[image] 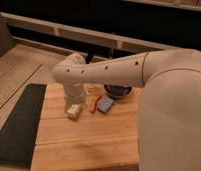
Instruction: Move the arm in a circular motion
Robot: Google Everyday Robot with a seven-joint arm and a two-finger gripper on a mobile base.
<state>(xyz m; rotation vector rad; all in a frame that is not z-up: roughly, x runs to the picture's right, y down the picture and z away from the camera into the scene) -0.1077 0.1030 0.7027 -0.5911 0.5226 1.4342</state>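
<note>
The arm (114, 70) is a thick cream-white tube that reaches from the large body at the right across to a rounded joint (69, 74) at centre left. From that joint a short segment drops toward the wooden table (89, 145). My gripper (73, 110) is at its lower end, well above the left part of the table. The pale blocky shape below it is an item on the table.
A blue item (105, 104) and a thin orange-red item (94, 103) lie right of the gripper. A dark bowl (118, 91) sits behind them under the arm. A black mat (19, 125) lies along the table's left side. A dark shelf wall runs behind.
</note>
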